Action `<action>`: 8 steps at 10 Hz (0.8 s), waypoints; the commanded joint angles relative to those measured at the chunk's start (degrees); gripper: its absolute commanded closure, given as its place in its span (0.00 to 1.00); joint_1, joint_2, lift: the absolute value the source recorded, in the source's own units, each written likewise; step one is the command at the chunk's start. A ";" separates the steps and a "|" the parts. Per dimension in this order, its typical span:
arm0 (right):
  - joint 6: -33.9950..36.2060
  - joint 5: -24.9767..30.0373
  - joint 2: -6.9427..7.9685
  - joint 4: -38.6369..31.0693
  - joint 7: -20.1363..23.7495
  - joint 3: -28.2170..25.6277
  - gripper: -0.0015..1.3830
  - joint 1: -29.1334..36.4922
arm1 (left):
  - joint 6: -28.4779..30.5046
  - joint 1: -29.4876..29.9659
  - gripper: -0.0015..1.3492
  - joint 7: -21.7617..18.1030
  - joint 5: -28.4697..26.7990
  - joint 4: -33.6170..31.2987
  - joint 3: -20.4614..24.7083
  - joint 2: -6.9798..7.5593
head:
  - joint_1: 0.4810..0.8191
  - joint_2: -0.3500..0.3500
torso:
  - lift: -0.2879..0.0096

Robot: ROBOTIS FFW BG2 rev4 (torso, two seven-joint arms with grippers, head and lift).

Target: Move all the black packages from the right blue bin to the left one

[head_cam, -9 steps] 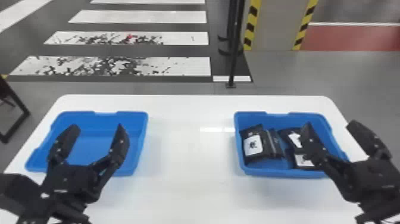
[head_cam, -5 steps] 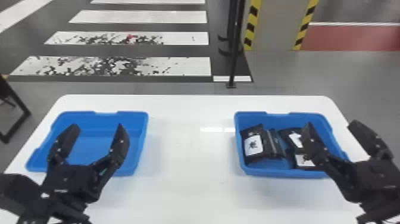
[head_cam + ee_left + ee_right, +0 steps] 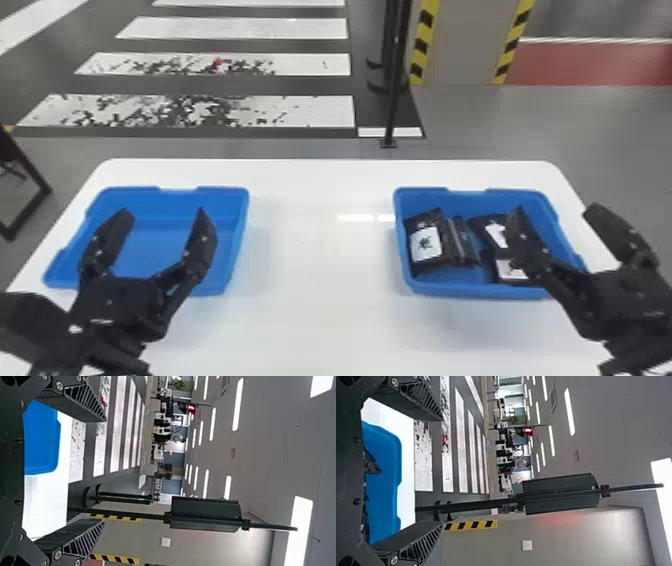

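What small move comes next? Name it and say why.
Probably shift the right gripper to the robot's left, over the black packages: they lie in the right blue bin, while its open fingers hold nothing and one appears beyond that bin's right side.

head: high, facing forward-down | wrists: close, near level, across table (image 3: 325,320) | all share: crosswalk (image 3: 235,27)
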 commanded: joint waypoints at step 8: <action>14.66 5.26 -0.70 17.01 2.52 2.85 0.06 -19.81 | 0.05 -0.56 0.11 0.00 -0.91 0.42 -1.14 0.26 | 0.63 0.49 | 0.50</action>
